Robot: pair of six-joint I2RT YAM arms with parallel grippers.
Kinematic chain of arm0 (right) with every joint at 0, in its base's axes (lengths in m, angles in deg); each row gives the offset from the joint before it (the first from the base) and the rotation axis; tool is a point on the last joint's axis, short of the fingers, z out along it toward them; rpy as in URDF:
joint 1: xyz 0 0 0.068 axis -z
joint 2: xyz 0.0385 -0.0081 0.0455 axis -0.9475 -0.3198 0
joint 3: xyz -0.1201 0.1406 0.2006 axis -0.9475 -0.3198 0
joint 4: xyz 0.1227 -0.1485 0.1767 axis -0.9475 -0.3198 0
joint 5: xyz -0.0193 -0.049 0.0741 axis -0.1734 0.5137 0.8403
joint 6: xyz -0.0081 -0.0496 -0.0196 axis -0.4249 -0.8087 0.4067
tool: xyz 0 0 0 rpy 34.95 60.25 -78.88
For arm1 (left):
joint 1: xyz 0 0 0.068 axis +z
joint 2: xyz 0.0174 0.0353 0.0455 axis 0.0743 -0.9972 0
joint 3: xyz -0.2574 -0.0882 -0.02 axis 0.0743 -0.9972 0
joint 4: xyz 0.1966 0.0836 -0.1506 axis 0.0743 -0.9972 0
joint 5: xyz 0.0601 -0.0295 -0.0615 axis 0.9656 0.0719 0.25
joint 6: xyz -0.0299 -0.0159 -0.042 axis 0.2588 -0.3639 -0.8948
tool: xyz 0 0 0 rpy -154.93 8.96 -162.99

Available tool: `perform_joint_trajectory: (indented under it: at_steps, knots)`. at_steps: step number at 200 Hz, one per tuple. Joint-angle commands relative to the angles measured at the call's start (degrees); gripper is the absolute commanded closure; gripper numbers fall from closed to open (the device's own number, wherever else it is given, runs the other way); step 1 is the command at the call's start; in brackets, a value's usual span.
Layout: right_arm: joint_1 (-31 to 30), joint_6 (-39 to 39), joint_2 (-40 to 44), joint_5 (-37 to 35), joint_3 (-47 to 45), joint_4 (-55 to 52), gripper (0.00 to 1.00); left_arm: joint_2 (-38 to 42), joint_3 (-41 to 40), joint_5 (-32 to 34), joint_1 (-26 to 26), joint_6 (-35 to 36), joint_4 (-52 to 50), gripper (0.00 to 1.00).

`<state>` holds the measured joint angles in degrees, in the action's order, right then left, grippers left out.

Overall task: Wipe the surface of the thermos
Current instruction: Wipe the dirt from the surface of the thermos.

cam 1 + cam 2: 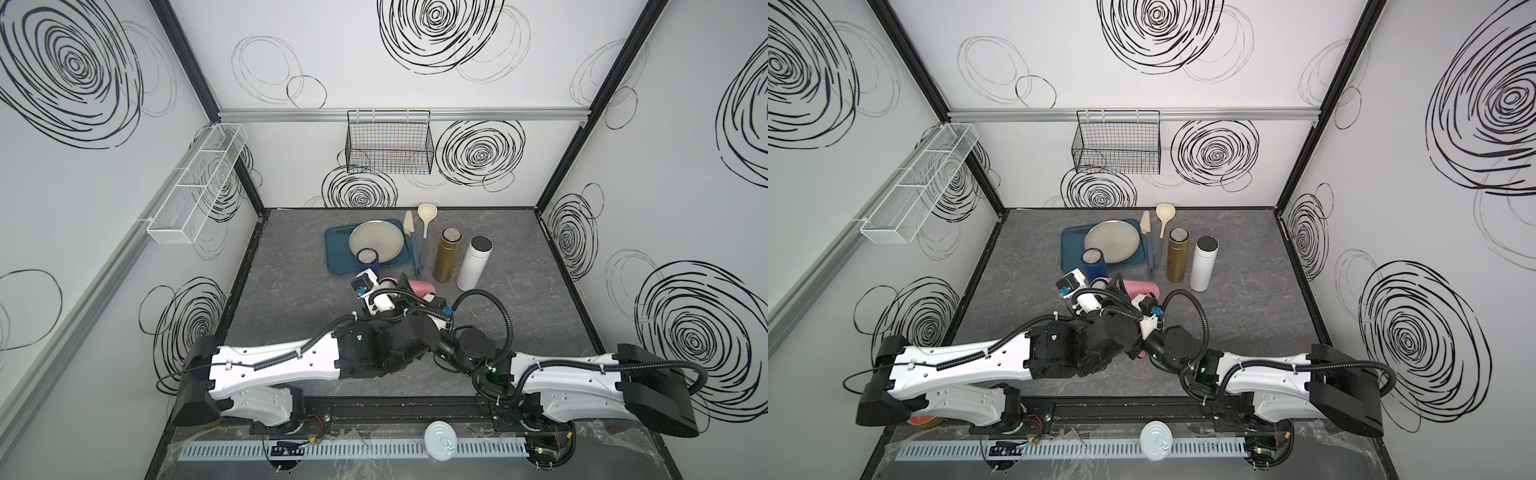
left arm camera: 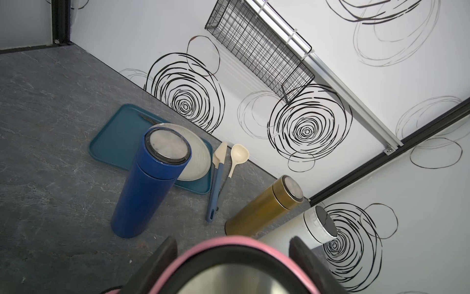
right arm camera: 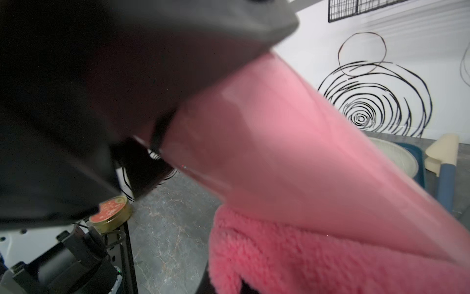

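Pink thermos (image 2: 230, 254), just beside the upright blue thermos (image 2: 150, 183), is clamped by its rim in the left pincer (image 2: 234, 252); in both top views the arms hide most of it. Right pincer (image 1: 433, 298), tips unseen, is closed on a fluffy pink cloth (image 3: 279, 254) touching the thermos's blurred wall.

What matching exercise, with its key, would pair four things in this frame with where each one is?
Things:
1. pink thermos
2. pink fluffy cloth
3. pale plate
4. white thermos

Places:
A. lying on the teal tray
B. standing upright beside the gold thermos
C. clamped in the left gripper
D. pressed against the pink thermos's side

Pairs: 1-C, 2-D, 3-A, 4-B.
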<state>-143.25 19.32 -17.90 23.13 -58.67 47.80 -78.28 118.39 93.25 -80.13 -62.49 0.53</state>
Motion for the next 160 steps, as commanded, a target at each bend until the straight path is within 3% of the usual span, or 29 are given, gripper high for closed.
perform_joint_trajectory:
  at_steps: [1, 37, 82, 118, 160]
  knots:
    - [0.5, 2.0, 0.8, -4.5, -4.4, 2.1, 1.0, 0.9, 1.7, 0.6, -1.2, -2.8, 0.9, 1.0]
    - [0.5, 0.6, 1.4, -2.1, -2.3, 2.5, 1.0, 1.2, 1.3, 0.5, -1.3, -3.9, 1.0, 1.0]
    - [0.9, -0.8, -4.3, 1.5, 5.0, 5.1, 1.0, 1.8, 1.6, 0.6, -1.3, -4.5, 0.2, 1.0]
    - [2.5, 3.0, -5.3, -1.3, -1.3, 7.5, 1.0, 2.3, 1.2, 1.0, -1.4, -4.4, -0.6, 1.0]
    - [2.7, 3.6, 2.8, -1.8, -5.7, 3.6, 1.0, 2.4, 0.5, 0.9, -1.3, 1.0, 2.7, 1.0]
